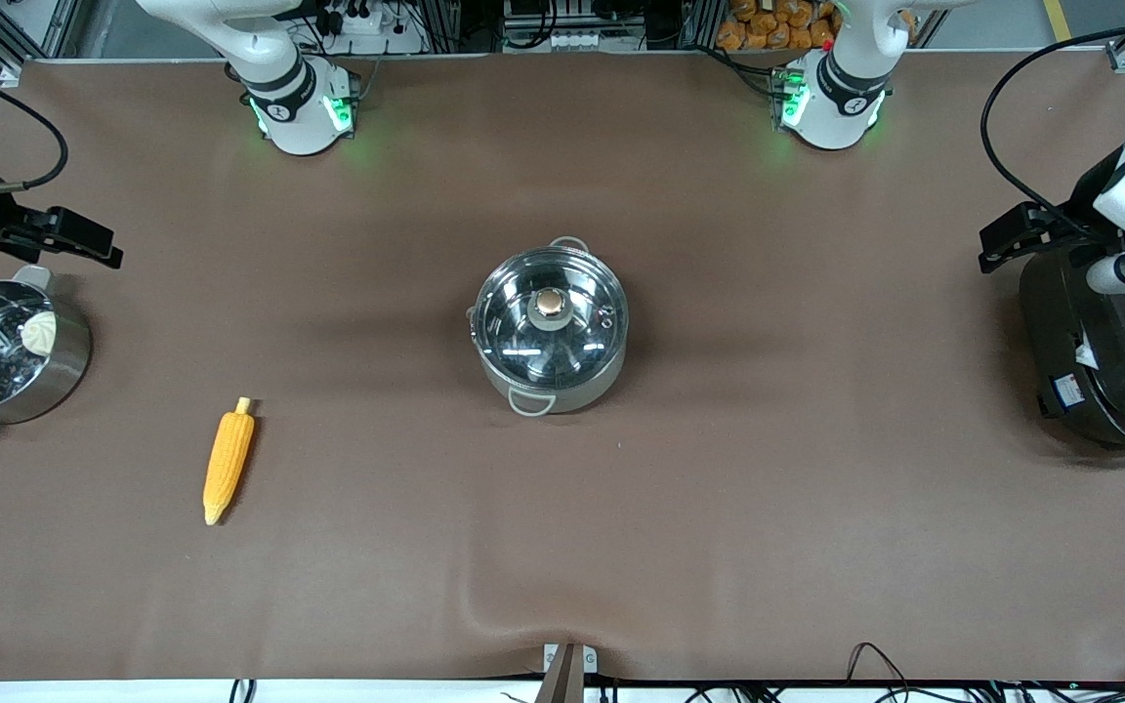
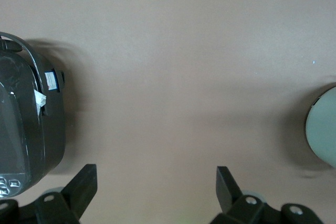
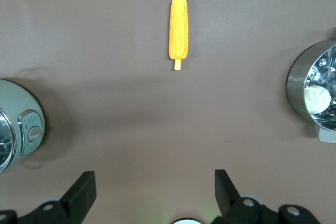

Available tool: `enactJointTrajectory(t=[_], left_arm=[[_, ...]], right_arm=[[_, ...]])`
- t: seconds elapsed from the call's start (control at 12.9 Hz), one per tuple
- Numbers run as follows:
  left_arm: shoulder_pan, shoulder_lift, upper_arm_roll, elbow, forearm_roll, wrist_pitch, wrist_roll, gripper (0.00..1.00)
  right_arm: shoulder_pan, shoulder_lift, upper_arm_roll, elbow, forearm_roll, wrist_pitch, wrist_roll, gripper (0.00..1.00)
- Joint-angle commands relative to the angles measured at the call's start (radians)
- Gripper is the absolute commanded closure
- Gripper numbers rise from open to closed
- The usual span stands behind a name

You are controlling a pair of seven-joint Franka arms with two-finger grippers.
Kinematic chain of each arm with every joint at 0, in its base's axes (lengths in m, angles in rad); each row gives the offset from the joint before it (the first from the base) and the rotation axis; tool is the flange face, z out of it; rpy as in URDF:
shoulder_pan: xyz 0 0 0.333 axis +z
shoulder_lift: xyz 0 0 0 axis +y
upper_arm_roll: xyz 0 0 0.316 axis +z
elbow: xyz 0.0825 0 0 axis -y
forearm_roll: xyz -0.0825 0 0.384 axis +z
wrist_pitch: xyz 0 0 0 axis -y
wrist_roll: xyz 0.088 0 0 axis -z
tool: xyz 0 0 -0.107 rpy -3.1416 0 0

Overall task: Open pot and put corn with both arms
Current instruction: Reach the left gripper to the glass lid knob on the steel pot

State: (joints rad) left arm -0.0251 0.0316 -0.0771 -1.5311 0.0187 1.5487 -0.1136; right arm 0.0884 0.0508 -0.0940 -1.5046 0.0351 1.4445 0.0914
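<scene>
The pot (image 1: 551, 337) stands in the middle of the table, its glass lid (image 1: 523, 327) on it and the brass knob (image 1: 550, 303) on top. The corn (image 1: 229, 461) lies flat on the table, nearer to the front camera than the pot and toward the right arm's end. In the right wrist view the corn (image 3: 178, 24) and the pot's side (image 3: 21, 129) both show. My right gripper (image 1: 64, 237) (image 3: 155, 187) hangs open and holds nothing, over the table by the steamer pot. My left gripper (image 1: 1012, 239) (image 2: 156, 184) hangs open over bare table beside the black cooker.
A steel steamer pot (image 1: 55, 376) with a white bun (image 1: 38, 334) stands at the right arm's end. A big black cooker (image 1: 1100, 361) (image 2: 26, 129) stands at the left arm's end. The brown cloth has a ripple (image 1: 484, 605) near the front edge.
</scene>
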Motion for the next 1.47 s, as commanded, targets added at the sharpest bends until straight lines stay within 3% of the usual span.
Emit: enactJointTrajectory(t=[0.0, 0.31, 0.54, 0.7, 1.01, 1.39], left_arm=[[0.004, -0.012, -0.006, 0.002, 0.026, -0.006, 0.023, 0.00], [0.001, -0.002, -0.007, 0.034, 0.029, -0.013, 0.023, 0.00], [-0.076, 0.050, -0.038, 0.055, 0.026, -0.012, -0.044, 0.00], [-0.169, 0.088, -0.059, 0.078, 0.017, -0.001, -0.324, 0.00], [-0.450, 0.299, -0.059, 0.218, 0.012, 0.077, -0.985, 0.00], [-0.607, 0.499, -0.063, 0.236, 0.010, 0.347, -1.377, 0.00]], right_arm=[[-0.006, -0.009, 0.000, -0.009, 0.005, 0.007, -0.010, 0.00], [-0.006, -0.009, 0.000, -0.011, 0.005, 0.007, -0.010, 0.00], [-0.006, -0.009, 0.000, -0.011, 0.005, 0.007, -0.010, 0.00], [-0.006, -0.009, 0.000, -0.011, 0.005, 0.007, -0.010, 0.00], [-0.006, -0.008, 0.000, -0.026, 0.006, 0.023, -0.010, 0.00], [-0.009, 0.072, 0.002, -0.034, 0.009, 0.056, -0.108, 0.00]])
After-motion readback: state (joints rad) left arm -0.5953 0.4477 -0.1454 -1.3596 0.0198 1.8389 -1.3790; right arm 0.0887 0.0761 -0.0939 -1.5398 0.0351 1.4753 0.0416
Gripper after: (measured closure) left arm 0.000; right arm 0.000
